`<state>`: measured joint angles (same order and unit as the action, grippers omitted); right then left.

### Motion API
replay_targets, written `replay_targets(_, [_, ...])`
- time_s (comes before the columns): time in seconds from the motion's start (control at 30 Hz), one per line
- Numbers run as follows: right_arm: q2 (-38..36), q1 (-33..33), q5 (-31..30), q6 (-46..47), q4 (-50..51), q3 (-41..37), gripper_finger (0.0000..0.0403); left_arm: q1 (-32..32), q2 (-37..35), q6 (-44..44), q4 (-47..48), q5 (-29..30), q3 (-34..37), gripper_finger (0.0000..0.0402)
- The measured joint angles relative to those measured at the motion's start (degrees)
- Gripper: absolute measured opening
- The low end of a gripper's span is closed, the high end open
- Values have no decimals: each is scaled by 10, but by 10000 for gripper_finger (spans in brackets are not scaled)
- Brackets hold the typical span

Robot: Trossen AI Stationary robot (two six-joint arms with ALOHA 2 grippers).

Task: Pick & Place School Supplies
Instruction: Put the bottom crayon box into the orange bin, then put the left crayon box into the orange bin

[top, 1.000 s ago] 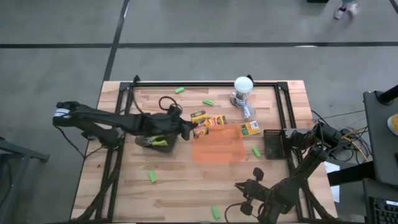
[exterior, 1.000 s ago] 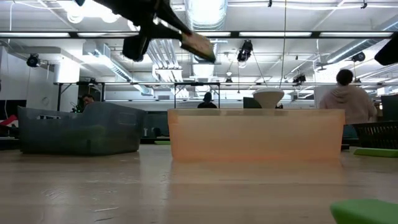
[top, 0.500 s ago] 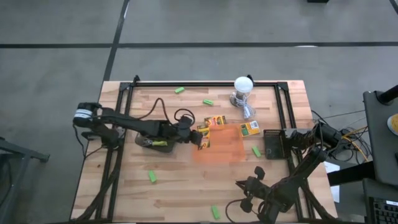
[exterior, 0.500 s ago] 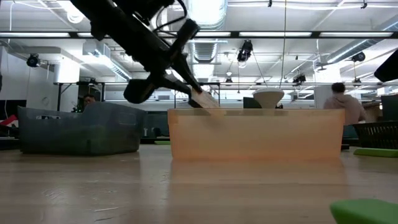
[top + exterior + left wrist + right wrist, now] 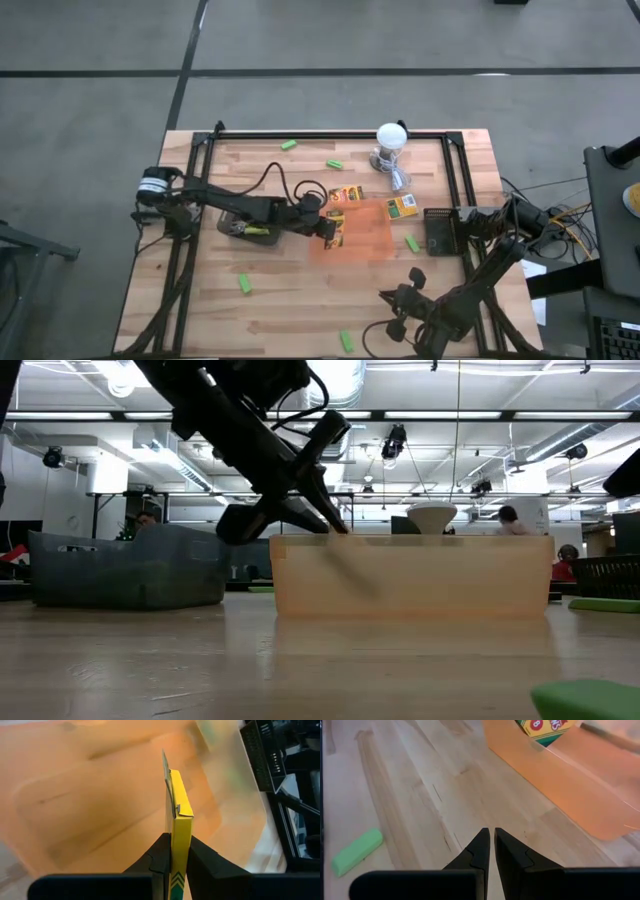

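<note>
Over orange tray [image 5: 362,238], at its 9 o'clock edge: crayon box [image 5: 178,815] pinched by left gripper [image 5: 328,226], carried further in and lower than half second earlier. Right gripper [image 5: 491,841] parked at table's 5 o'clock, fingers pressed together.

You get even, bright overhead light on the counter [image 5: 200,300] from above, with only soft shadows under the arms. In the low view, ceiling strip lights glare white and the near green piece [image 5: 590,698] is out of focus. Your left wrist view smears the orange tray [image 5: 75,810] with blur, while the crayon box [image 5: 180,830] stays sharp.
</note>
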<state>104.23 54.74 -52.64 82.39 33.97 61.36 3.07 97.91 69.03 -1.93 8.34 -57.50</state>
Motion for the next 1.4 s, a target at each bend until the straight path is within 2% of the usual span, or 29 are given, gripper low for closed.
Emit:
replay_targets(0.23, [15, 0, 0, 2, -3, 0, 27, -3, -5, -23, 12, -1, -5, 43])
replay_targets(0.57, [25, 0, 0, 2, -7, 0, 27, -6, -5, -22, 34, -11, -5, 85])
replay_targets(0.83, [25, 0, 0, 2, -8, 0, 27, -9, -5, -21, 36, -12, -5, 92])
replay_targets(1.0, [25, 0, 0, 2, -8, 0, 27, -11, -5, -16, 36, -43, -5, 100])
replay_targets(1.4, [25, 0, 0, 0, -8, 0, 27, -12, -18, -14, 38, -77, -5, 122])
